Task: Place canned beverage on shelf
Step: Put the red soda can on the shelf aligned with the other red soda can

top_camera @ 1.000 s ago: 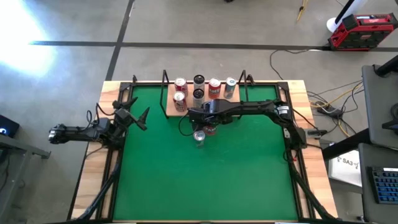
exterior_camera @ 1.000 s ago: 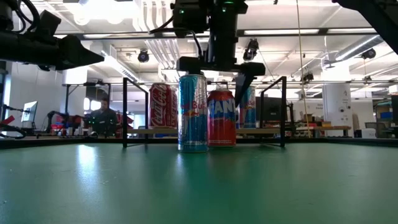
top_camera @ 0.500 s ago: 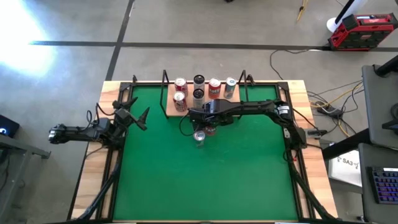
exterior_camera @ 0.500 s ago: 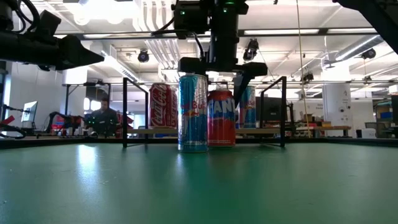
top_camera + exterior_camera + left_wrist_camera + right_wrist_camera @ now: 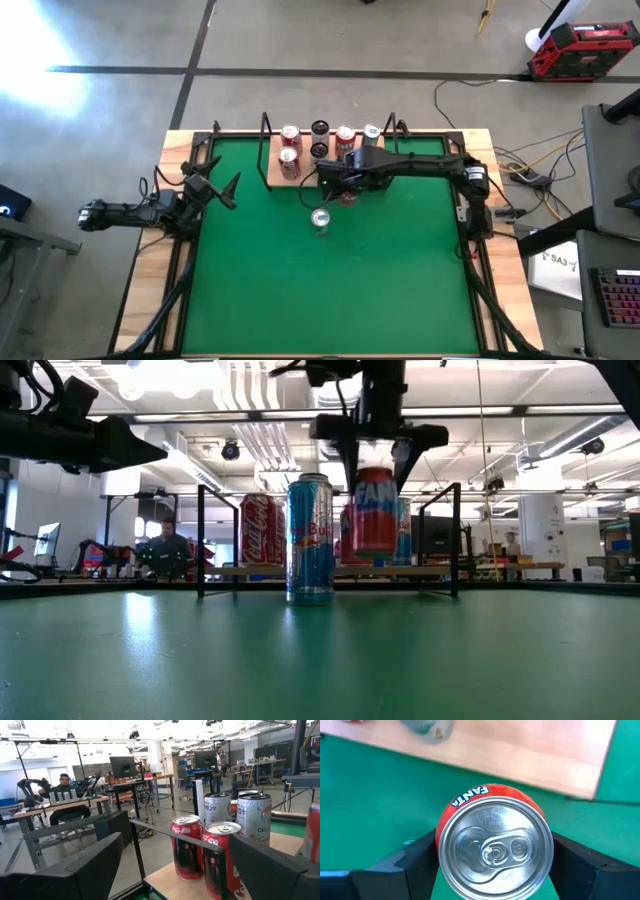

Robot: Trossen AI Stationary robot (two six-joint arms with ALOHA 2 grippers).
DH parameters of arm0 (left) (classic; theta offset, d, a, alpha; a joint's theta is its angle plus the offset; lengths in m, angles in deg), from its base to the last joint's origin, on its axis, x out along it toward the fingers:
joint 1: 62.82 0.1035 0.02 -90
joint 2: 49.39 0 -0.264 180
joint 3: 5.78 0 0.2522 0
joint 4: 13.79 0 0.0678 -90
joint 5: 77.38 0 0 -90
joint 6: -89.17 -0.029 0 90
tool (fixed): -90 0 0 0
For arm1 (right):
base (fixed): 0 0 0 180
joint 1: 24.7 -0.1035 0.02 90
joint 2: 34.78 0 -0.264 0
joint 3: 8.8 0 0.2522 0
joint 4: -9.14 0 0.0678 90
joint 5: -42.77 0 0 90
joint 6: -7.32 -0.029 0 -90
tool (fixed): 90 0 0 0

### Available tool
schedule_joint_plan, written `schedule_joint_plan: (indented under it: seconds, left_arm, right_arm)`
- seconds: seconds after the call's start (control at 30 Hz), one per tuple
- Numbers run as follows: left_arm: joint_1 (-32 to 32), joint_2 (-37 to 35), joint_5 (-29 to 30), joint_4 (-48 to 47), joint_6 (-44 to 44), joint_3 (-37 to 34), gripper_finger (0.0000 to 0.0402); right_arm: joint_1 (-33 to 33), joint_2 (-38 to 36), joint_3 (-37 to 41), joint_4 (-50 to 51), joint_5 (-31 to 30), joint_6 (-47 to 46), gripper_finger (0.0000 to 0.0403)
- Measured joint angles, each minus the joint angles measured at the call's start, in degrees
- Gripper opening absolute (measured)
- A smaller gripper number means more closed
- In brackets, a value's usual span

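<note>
A red Fanta can (image 5: 374,512) hangs above the green mat (image 5: 330,290) with my right gripper (image 5: 375,460) shut on it, just in front of the shelf. The shelf (image 5: 274,172) is a light wooden board with black uprights at the mat's far edge. It carries several upright cans (image 5: 318,140). A tall blue can (image 5: 310,540) stands on its base on the mat, a little nearer than the gripper. My left gripper (image 5: 228,188) waits open at the table's left edge, facing the shelf's left end. My right gripper pinches the Fanta can's upper side wall (image 5: 439,839) between its two fingers (image 5: 572,857), one on each side just below the rim. The fingers come steeply from above, pointing down. The can hangs upright below them, lifted clear of the mat.
Two red cola cans (image 5: 205,855) stand at the shelf's left end, with silver cans (image 5: 252,817) to the right of them. Black uprights (image 5: 200,540) (image 5: 457,540) frame the shelf. Bare board (image 5: 540,755) shows on the shelf's near side. A person sits at a desk (image 5: 62,795) beyond the table.
My right gripper has taken hold of the Fanta can and risen with it, drifting toward the shelf at the far edge. The can has left the mat beside the blue can and stays upright. The blue can has not moved.
</note>
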Motion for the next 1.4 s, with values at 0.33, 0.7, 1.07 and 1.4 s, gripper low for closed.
schedule_joint_plan:
  seconds: [0.33,0.7,1.07,1.4]
  left_arm:
    - [-0.02,0.00,0.01,0.00,0.00,0.00,0.0346]
    - [-0.02,0.00,0.01,-0.02,0.00,0.00,0.0346]
    - [-0.02,0.00,-0.02,0.00,-0.02,0.00,0.0346]
    - [-0.02,0.00,-0.02,0.00,0.00,0.00,0.0346]
  right_arm:
    - [5.28,-2.13,-0.01,0.47,0.53,8.48,0.0289]
    - [10.40,-2.08,-0.13,-2.77,4.31,17.54,0.0310]
    - [11.16,-2.03,0.64,-7.51,4.43,23.88,0.0307]
    - [11.67,-1.95,4.11,-11.55,4.43,27.98,0.0310]
